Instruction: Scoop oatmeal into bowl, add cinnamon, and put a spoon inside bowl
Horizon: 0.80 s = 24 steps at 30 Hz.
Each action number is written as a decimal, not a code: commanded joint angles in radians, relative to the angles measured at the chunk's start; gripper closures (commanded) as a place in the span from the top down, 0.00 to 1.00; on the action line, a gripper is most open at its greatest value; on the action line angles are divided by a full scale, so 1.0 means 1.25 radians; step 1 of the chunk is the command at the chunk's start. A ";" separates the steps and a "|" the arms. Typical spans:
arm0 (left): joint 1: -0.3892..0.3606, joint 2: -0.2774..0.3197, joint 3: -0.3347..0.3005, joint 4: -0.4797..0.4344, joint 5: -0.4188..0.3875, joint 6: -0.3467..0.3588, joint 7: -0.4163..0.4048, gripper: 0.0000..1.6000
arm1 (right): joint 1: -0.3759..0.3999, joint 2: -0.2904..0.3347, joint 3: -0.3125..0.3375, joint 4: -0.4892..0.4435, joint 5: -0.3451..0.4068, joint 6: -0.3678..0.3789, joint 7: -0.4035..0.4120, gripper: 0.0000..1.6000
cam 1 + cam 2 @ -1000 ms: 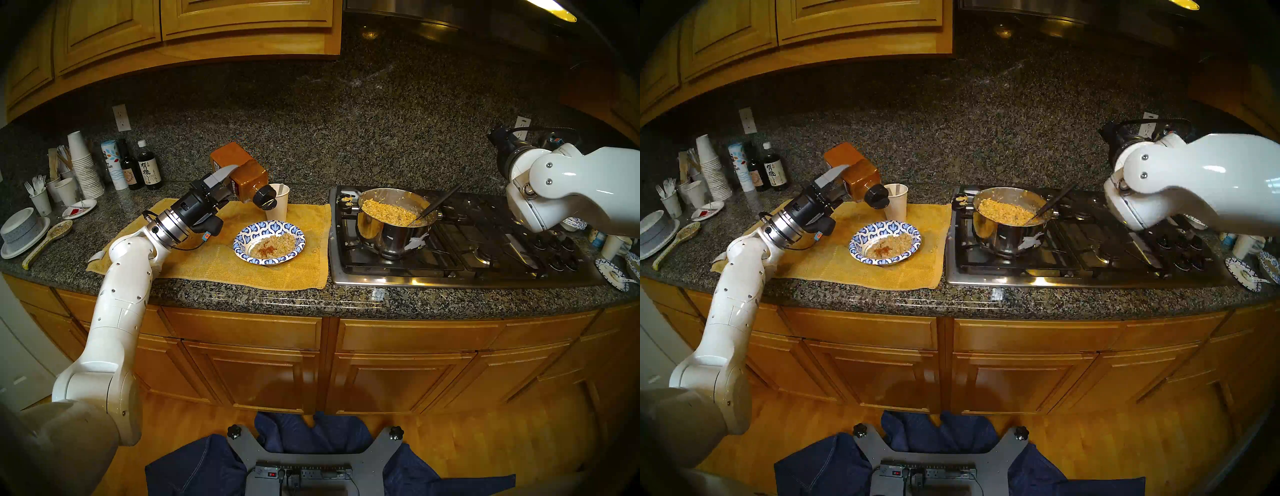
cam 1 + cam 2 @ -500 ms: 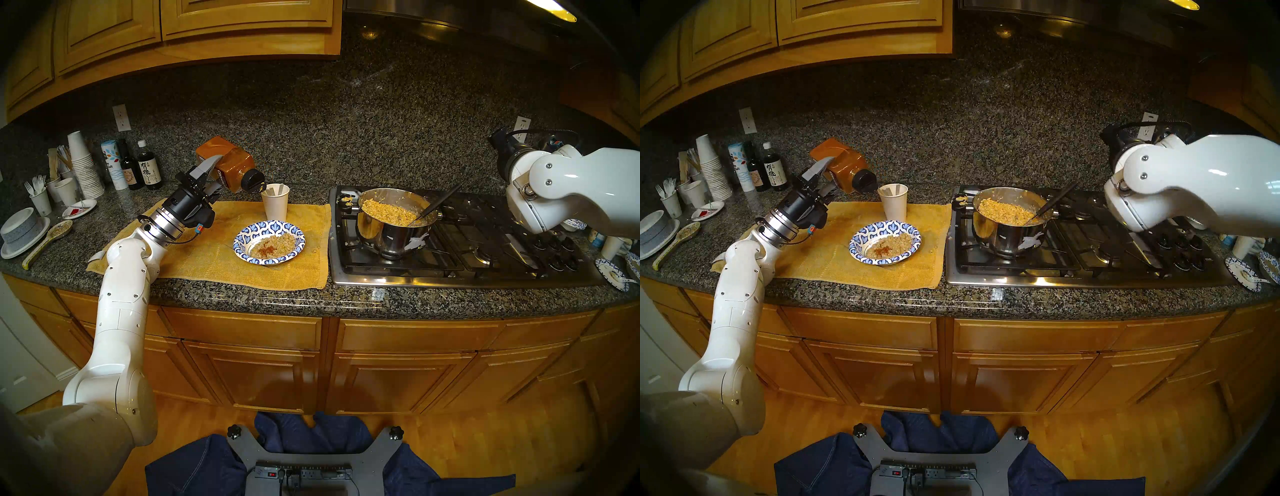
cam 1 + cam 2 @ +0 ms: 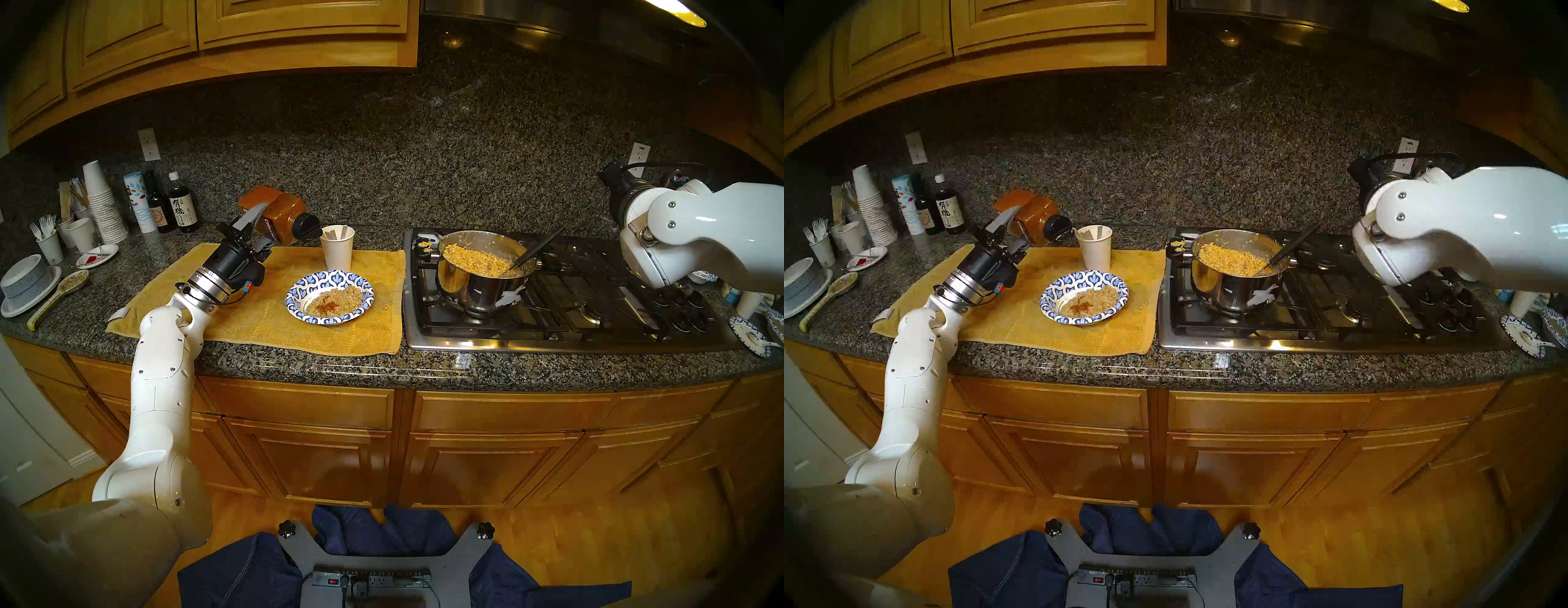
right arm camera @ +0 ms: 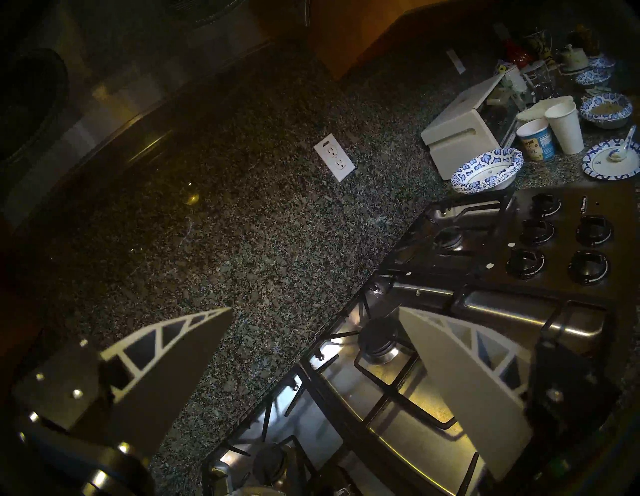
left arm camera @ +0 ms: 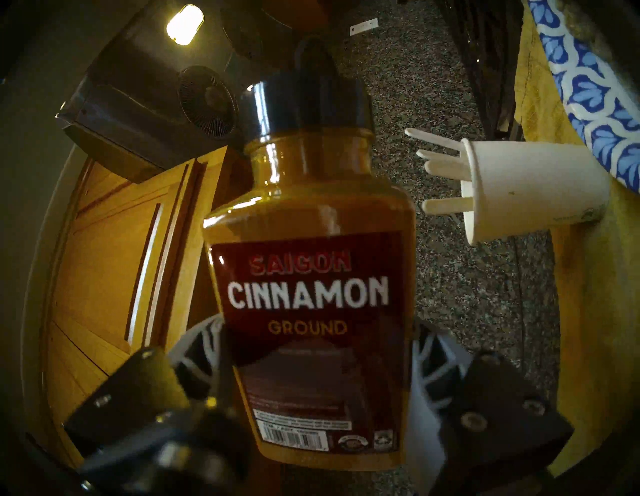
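Note:
My left gripper (image 3: 262,228) (image 5: 315,346) is shut on the cinnamon (image 3: 278,216) (image 3: 1035,215) (image 5: 311,277), a clear jar with a dark lid. It hangs nearly level above the towel's back edge, lid pointing right at a paper cup (image 3: 337,252). White plastic spoon handles (image 5: 440,162) stick out of that cup. The blue-and-white bowl (image 3: 339,278) (image 3: 1096,280) sits on the towel in front, holding oatmeal (image 3: 341,297) dusted with red-brown powder. More oatmeal (image 3: 475,257) fills the steel pot (image 3: 471,291). My right gripper (image 4: 313,310) is open and empty over the stove's back right.
A black-handled serving spoon (image 3: 539,248) leans in the pot on the gas stove (image 3: 572,314). The yellow towel (image 3: 254,314) covers the counter's middle. Bottles (image 3: 180,208), stacked cups (image 3: 104,204), grey bowls (image 3: 25,280) and a speckled spoon (image 3: 59,293) crowd the left. More bowls (image 4: 485,169) stand right of the stove.
My left arm has drawn the cinnamon jar left and down, away from the bowl. The jar has levelled out from its lid-down tilt. The right arm has hardly moved.

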<state>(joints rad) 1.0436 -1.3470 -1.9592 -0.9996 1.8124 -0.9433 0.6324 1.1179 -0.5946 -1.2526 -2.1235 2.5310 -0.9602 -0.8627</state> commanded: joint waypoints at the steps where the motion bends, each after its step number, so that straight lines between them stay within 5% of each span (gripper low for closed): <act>1: -0.066 -0.025 -0.030 -0.022 -0.041 0.005 -0.020 0.00 | 0.017 -0.003 0.012 0.007 -0.004 0.000 0.000 1.00; 24: -0.140 -0.068 -0.101 -0.043 -0.065 0.030 -0.199 0.00 | 0.013 -0.010 0.005 0.006 0.015 0.000 0.002 1.00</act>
<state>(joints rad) 0.9690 -1.4184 -2.0678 -1.0025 1.7702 -0.9147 0.3946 1.1139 -0.6025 -1.2622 -2.1239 2.5565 -0.9602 -0.8622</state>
